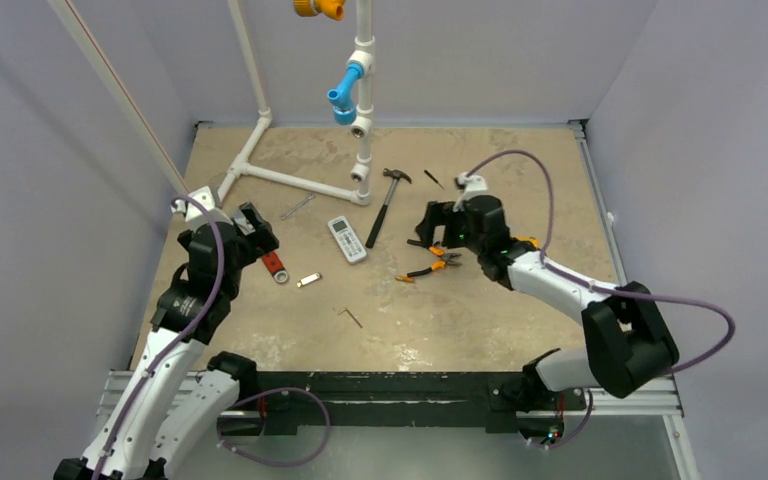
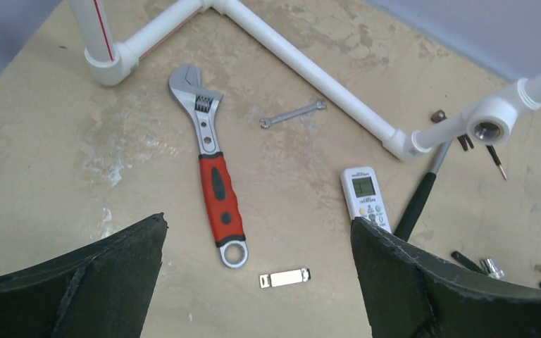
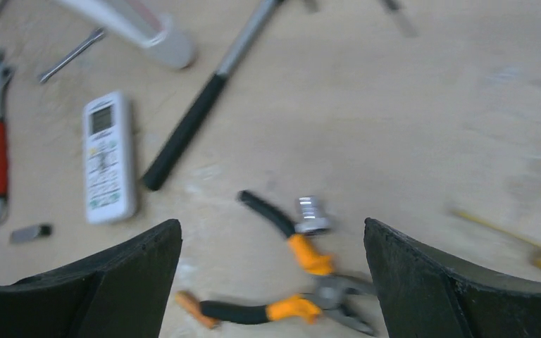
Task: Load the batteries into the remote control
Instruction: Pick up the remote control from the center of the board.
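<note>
The left arm (image 1: 185, 300) is raised from its base at the near left corner and bent at the elbow, so that its wrist is held over the left part of the table (image 1: 460, 310). The left gripper (image 2: 257, 220) is pointed down and forward, its jaws spread wide, with nothing between them; a red-handled wrench (image 2: 215, 183) and a small plate (image 2: 285, 278) are seen on the table in the gap.

The right arm (image 1: 570, 290) is folded out to the right and reached back toward the middle, its wrist held above the pliers (image 3: 308, 255). The right gripper (image 3: 271, 221) is likewise spread wide and nothing is held.

The remote (image 1: 346, 239) is laid flat on the table, buttons up, screen end away from the arms, roughly midway between the two grippers and touched by neither. From the left wrist it is seen just beyond the right-hand finger; from the right wrist it is seen beyond the left-hand finger, beside the hammer (image 1: 383, 207).

An orange bit (image 1: 527, 241) is seen just behind the right wrist; whether it is the batteries cannot be told.
</note>
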